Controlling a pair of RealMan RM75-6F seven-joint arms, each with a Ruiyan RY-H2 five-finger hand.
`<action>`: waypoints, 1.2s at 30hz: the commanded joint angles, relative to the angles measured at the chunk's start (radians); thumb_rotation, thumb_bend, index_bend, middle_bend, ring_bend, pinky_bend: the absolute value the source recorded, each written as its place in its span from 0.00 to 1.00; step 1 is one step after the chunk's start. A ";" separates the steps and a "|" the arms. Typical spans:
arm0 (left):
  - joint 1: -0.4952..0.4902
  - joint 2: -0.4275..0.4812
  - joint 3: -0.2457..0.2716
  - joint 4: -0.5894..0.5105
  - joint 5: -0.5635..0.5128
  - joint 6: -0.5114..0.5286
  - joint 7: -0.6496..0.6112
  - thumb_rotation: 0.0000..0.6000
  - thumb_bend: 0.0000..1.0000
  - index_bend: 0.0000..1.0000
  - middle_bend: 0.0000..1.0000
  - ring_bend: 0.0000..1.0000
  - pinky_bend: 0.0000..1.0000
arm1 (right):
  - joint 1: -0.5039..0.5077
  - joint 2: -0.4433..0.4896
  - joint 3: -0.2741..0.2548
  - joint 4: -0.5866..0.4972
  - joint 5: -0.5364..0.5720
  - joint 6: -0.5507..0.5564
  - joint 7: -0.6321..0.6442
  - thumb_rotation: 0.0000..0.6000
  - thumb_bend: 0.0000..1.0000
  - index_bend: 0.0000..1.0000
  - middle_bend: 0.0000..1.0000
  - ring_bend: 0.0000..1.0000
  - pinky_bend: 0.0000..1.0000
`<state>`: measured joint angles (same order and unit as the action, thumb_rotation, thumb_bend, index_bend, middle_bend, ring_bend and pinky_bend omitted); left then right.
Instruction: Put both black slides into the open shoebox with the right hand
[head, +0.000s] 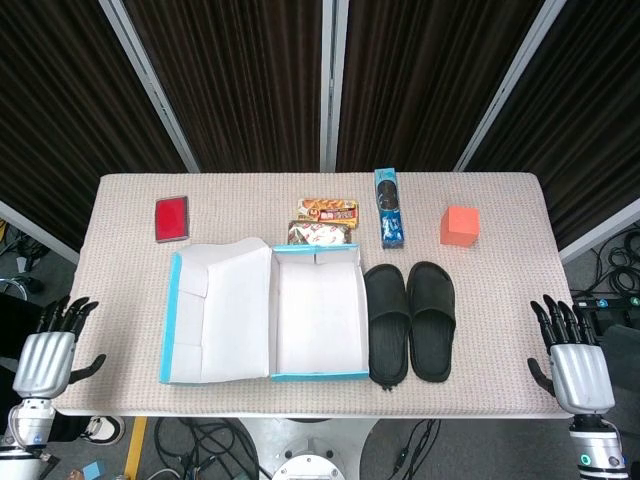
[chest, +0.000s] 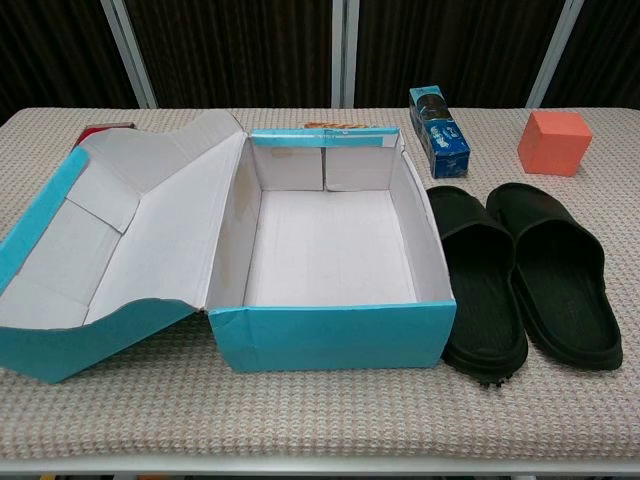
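Right hand (head: 577, 358) off the table's right edge, fingers spread, holding nothing; left hand (head: 47, 352) off the left edge, just the same. Both hands seen only from the head view, none from the chest view. Two black slides (head: 410, 320) side by side on the table (head: 500, 300), just right of the open shoebox (head: 318, 320), the near one touching its wall. Long way running front to back, toes away from the robot. Lid (head: 215, 310) flopped open to the left. Behind: red case (head: 172, 218), snack packs (head: 325, 222), blue cookie tube (head: 389, 221), orange cube (head: 460, 226). Nothing between right hand and slides.
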<state>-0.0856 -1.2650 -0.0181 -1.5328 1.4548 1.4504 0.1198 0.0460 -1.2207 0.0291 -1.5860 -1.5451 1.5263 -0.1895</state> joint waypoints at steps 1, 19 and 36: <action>-0.001 0.048 0.002 -0.017 0.006 -0.003 -0.039 1.00 0.20 0.14 0.12 0.04 0.08 | 0.010 -0.008 0.002 0.006 -0.002 -0.015 -0.026 1.00 0.17 0.00 0.00 0.00 0.00; 0.012 0.133 0.011 -0.145 0.033 0.021 -0.009 1.00 0.20 0.14 0.12 0.04 0.08 | 0.056 0.084 0.033 -0.074 0.006 -0.068 0.087 1.00 0.17 0.00 0.00 0.00 0.00; 0.007 0.089 0.010 -0.105 0.068 0.035 -0.006 1.00 0.20 0.14 0.12 0.04 0.08 | 0.333 0.205 0.151 -0.380 0.359 -0.508 -0.068 1.00 0.16 0.00 0.01 0.00 0.00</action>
<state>-0.0791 -1.1737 -0.0073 -1.6384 1.5214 1.4835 0.1119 0.3212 -1.0262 0.1540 -1.9250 -1.2654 1.0908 -0.2239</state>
